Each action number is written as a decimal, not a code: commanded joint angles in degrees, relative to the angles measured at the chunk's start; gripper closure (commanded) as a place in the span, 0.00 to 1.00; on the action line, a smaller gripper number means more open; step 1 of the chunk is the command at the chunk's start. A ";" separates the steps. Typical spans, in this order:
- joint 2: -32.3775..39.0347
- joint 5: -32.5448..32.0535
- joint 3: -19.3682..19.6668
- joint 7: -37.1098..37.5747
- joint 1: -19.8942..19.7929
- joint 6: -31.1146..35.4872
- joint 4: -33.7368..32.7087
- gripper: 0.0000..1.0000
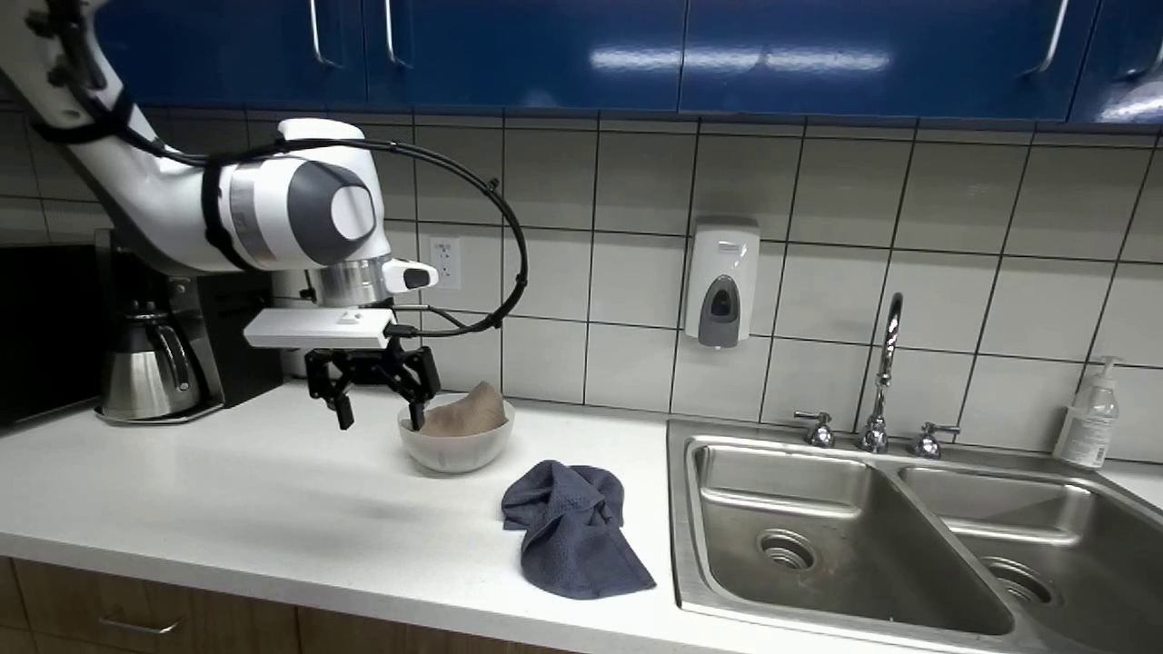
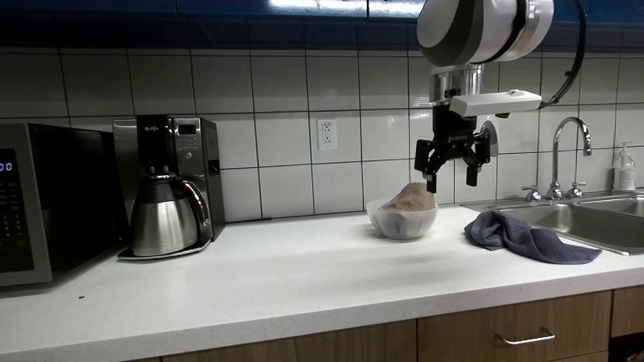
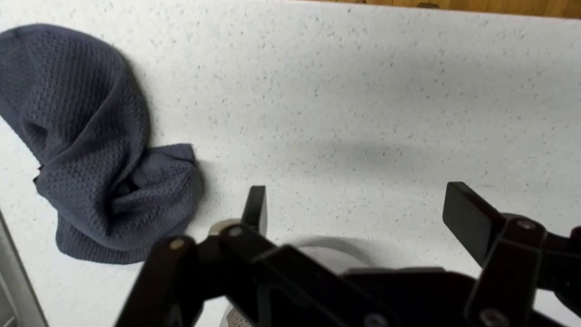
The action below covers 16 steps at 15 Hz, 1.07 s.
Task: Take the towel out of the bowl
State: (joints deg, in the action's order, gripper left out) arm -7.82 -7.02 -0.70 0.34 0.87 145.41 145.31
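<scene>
A brown towel point(image 1: 468, 415) sits in a whitish bowl point(image 1: 457, 451) on the counter, its top poking above the rim. In an exterior view the towel point(image 2: 410, 197) and bowl point(image 2: 402, 224) also show. My gripper point(image 1: 381, 418) is open and empty above the counter; it also shows open in an exterior view point(image 2: 452, 182), higher than the bowl. In the wrist view the open gripper point(image 3: 357, 206) hides most of the bowl point(image 3: 331, 257); only a bit of the brown towel point(image 3: 237, 319) shows at the bottom edge.
A dark blue-grey towel point(image 1: 572, 531) lies crumpled on the counter between bowl and sink point(image 1: 688, 581). It shows in the wrist view point(image 3: 95, 150) at left. A coffee maker point(image 2: 166, 201) and microwave point(image 2: 65, 201) stand at the other end. Blue cabinets point(image 1: 527, 54) hang above.
</scene>
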 commanded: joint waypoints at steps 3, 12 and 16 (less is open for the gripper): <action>10.87 -1.09 1.04 -3.49 -0.80 2.95 -10.80 0.00; 23.14 0.16 2.08 -7.10 -1.48 2.40 -24.78 0.00; 27.89 0.64 1.80 -8.84 -2.28 1.82 -30.05 0.00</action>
State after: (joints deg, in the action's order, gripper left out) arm 16.23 -7.13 1.65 -5.64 -0.21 148.65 120.47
